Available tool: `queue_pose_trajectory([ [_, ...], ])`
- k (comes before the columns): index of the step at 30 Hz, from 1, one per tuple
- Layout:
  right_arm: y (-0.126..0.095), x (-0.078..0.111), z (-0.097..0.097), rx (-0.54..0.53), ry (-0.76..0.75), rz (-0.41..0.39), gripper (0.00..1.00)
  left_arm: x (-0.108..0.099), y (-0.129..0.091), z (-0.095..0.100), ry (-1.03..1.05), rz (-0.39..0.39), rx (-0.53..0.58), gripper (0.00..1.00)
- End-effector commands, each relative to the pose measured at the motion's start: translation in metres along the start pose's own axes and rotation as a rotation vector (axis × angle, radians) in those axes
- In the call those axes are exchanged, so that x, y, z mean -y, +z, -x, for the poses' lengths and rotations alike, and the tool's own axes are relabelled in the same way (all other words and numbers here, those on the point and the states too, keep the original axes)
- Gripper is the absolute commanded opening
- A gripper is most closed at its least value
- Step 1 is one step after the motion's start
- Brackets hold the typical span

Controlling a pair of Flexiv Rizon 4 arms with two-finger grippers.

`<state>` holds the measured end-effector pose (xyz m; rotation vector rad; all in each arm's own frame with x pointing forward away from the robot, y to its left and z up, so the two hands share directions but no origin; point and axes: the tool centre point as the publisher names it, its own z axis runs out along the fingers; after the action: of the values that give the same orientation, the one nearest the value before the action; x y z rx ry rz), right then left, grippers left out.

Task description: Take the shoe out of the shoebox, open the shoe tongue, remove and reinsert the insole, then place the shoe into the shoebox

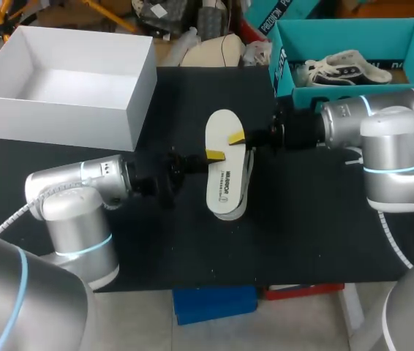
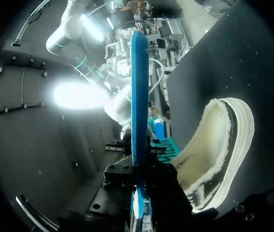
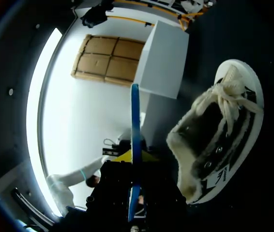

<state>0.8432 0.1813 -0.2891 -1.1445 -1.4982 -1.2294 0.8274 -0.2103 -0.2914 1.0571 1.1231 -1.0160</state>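
A white insole (image 1: 223, 175) with a blue underside hangs flat over the middle of the black table. Both grippers hold it from opposite sides. My left gripper (image 1: 214, 154) is shut on its left edge and my right gripper (image 1: 236, 137) on its right edge. In the left wrist view the insole (image 2: 138, 96) runs edge-on out from between the shut fingers of the left gripper (image 2: 141, 212). The right wrist view shows the same for the insole (image 3: 135, 121) and the right gripper (image 3: 134, 203). The fleece-lined shoe (image 1: 246, 179) rests on the table under the insole, mostly hidden; it shows beside it as the shoe (image 2: 219, 150) and, laces up, the shoe (image 3: 219, 140).
An open white shoebox (image 1: 17, 110) stands at the back left of the table. At the back right an open teal box (image 1: 412, 33) holds another shoe (image 1: 346, 67). My right arm's body lies just in front of the teal box.
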Motion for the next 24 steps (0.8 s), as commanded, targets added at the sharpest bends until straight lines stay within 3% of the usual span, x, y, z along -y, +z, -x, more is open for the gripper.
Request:
queue_pose_trajectory([
  [1, 0.002, 0.001, 0.001, -0.001, 0.000, -0.001, 0.31, -0.001, 0.004, -0.001, 0.004, -0.006, 0.000, 0.00],
  [2, 0.000, 0.001, 0.000, -0.006, -0.008, 0.022, 1.00, 0.000, 0.004, 0.000, 0.001, -0.002, -0.019, 0.00],
  [6, -0.011, 0.003, -0.002, 0.016, -0.027, 0.085, 1.00, 0.006, 0.001, 0.003, -0.023, -0.006, -0.079, 0.00],
  [12, -0.033, 0.016, -0.005, 0.143, -0.061, 0.139, 1.00, 0.023, -0.011, 0.014, -0.013, -0.042, -0.230, 0.00],
  [24, -0.072, 0.066, -0.018, 0.278, -0.064, 0.239, 1.00, 0.069, -0.047, 0.028, -0.036, -0.153, -0.516, 0.00],
])
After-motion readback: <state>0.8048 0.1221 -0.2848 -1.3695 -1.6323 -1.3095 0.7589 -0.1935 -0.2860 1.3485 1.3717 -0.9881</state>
